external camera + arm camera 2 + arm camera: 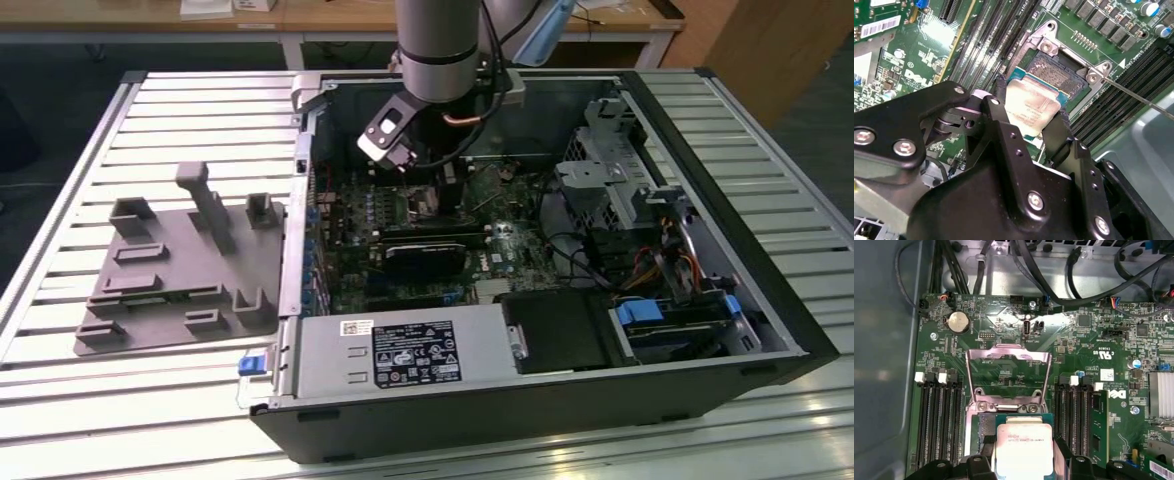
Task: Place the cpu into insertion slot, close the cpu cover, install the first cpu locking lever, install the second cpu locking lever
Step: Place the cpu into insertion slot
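Observation:
In both wrist views my gripper (1030,114) (1024,457) is shut on the cpu (1029,102) (1024,445), a small square chip with a pale metal top, held by two opposite edges between black fingers (999,107). The cpu hovers flat just over the insertion slot (1064,76) (985,427), whose dark centre shows beyond one edge of the chip. The cpu cover (1008,371), a silvery frame with a square window, stands swung open behind the slot. A thin metal locking lever (1134,95) sticks out free from the slot's corner. In the exterior view the arm (438,60) reaches down into the open computer case.
Rows of black memory slots (939,425) (1076,420) flank the socket on both sides. Black cables (1019,265) and a coin battery (959,321) lie beyond the cover. A grey fixture plate (174,265) sits on the slatted table at the exterior view's left; the power supply (400,352) fills the case's near side.

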You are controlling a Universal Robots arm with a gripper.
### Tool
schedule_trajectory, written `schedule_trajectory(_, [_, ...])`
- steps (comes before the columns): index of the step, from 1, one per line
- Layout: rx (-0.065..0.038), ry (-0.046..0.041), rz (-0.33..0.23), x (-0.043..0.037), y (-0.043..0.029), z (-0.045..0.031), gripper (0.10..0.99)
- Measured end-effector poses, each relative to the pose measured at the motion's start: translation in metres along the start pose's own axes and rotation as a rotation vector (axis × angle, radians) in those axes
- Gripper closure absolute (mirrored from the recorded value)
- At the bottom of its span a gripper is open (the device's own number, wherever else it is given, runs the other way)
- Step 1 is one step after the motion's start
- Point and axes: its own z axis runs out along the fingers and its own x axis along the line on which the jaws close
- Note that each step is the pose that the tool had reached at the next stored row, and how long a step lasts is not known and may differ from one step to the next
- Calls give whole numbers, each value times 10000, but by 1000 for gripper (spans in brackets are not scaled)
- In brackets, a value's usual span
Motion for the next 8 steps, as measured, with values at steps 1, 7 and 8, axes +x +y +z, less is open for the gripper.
schedule_trajectory(1, [-1, -1, 11, 11, -1, 3, 549])
schedule_trajectory(7, [-1, -26, 266, 54, -4, 25, 549])
schedule_trajectory(8, [1, -35, 332, 57, -5, 30, 549])
